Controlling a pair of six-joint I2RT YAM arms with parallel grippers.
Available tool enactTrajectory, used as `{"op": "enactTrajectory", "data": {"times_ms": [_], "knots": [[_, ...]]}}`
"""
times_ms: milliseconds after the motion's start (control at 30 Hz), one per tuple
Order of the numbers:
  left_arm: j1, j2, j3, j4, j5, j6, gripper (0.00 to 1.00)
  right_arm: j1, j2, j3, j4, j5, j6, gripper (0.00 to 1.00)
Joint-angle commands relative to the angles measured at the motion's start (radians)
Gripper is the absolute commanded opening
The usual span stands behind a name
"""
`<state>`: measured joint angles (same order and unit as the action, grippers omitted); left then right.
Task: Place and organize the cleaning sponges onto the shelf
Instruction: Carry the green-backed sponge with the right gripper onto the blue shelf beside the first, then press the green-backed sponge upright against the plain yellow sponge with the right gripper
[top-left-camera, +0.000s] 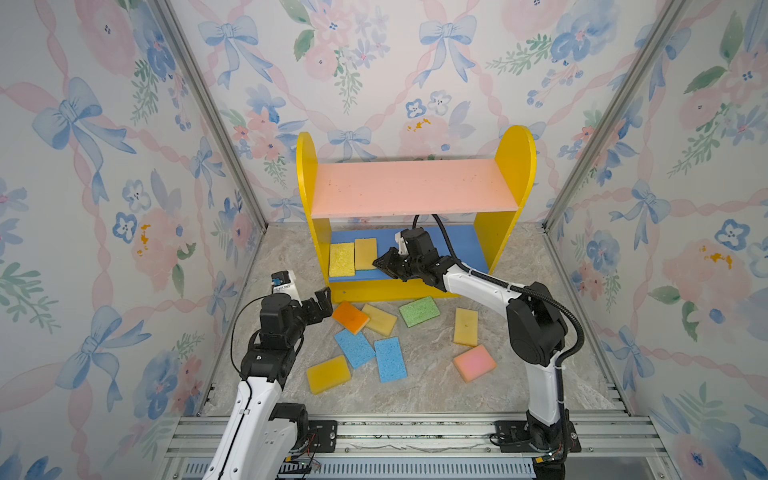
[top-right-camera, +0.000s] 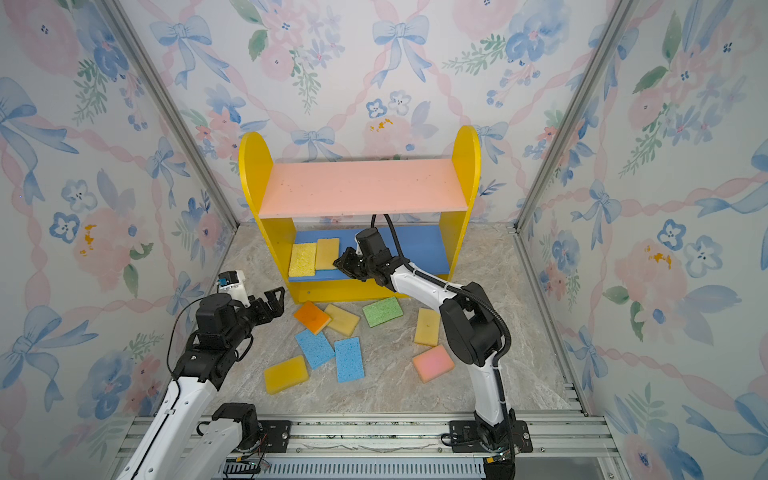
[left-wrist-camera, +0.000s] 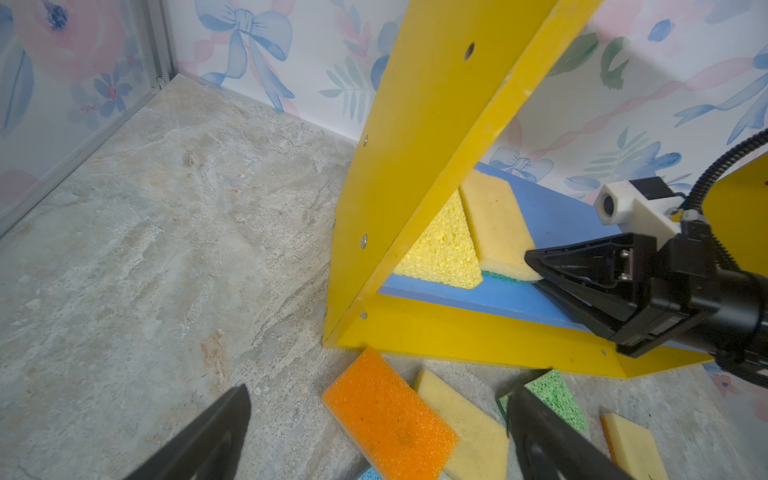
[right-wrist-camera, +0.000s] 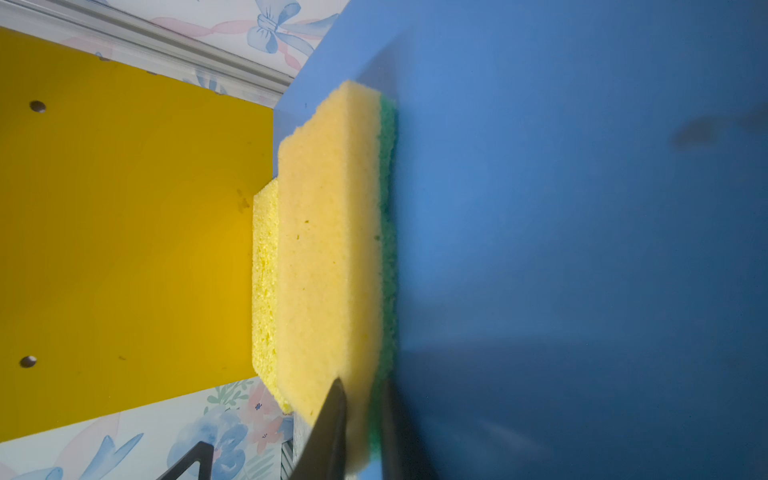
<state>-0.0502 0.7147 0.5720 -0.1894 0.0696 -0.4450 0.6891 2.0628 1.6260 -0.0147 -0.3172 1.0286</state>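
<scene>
Since the shelf (top-left-camera: 515, 166) is the biggest thing on the bench (top-left-camera: 436, 386), we log it first. Its pink upper board (top-left-camera: 411, 187) is bare, and its blue lower board (top-right-camera: 430, 245) carries two sponges at the left end.

The right arm (top-left-camera: 478, 282) reaches in under the pink board. The left arm (top-left-camera: 274, 332) hovers by the shelf's left front corner, jaws wide and holding nothing.

The right jaws are narrow, pinched through the thickness of the tan-yellow sponge (right-wrist-camera: 328, 249), foam up and green backing toward the board. They grip its front short end, so the pad lies straight ahead of them, long axis front to back. It lies parallel to and just beside the yellow sponge (top-left-camera: 341, 259), which sits close to the left side panel.

We judge this to be the set-down. The next move looks like a release and a straight pull-back along that axis. The jaw under the pad could drag it toward the board's front edge, which is near.

There is open room on the bare blue board, rightward to the far panel.

Eight pads lie loose on the bench. The orange sponge (top-left-camera: 350, 317) is nearest the left jaws.
</scene>
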Motion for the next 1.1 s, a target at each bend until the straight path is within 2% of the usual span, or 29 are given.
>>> {"op": "enactTrajectory", "data": {"times_ms": [0, 367, 900, 967, 1033, 1067], "knots": [[0.01, 0.0, 0.001, 0.001, 0.017, 0.015, 0.98, 0.0, -0.031, -0.029, -0.03, -0.002, -0.015, 0.17], [0.011, -0.001, -0.001, 0.001, 0.022, 0.014, 0.98, 0.004, -0.079, -0.083, -0.021, 0.004, -0.021, 0.17], [0.012, -0.004, -0.003, 0.001, 0.024, 0.012, 0.98, 0.033, -0.004, 0.03, -0.071, -0.059, -0.039, 0.17], [0.012, -0.001, -0.002, 0.001, 0.024, 0.012, 0.98, 0.033, -0.004, 0.027, -0.071, -0.058, -0.039, 0.21], [0.012, -0.002, -0.002, 0.002, 0.024, 0.012, 0.98, 0.032, -0.007, 0.024, -0.073, -0.057, -0.039, 0.31], [0.012, -0.002, -0.002, 0.003, 0.024, 0.012, 0.98, 0.032, -0.01, 0.021, -0.071, -0.057, -0.04, 0.33]]}}
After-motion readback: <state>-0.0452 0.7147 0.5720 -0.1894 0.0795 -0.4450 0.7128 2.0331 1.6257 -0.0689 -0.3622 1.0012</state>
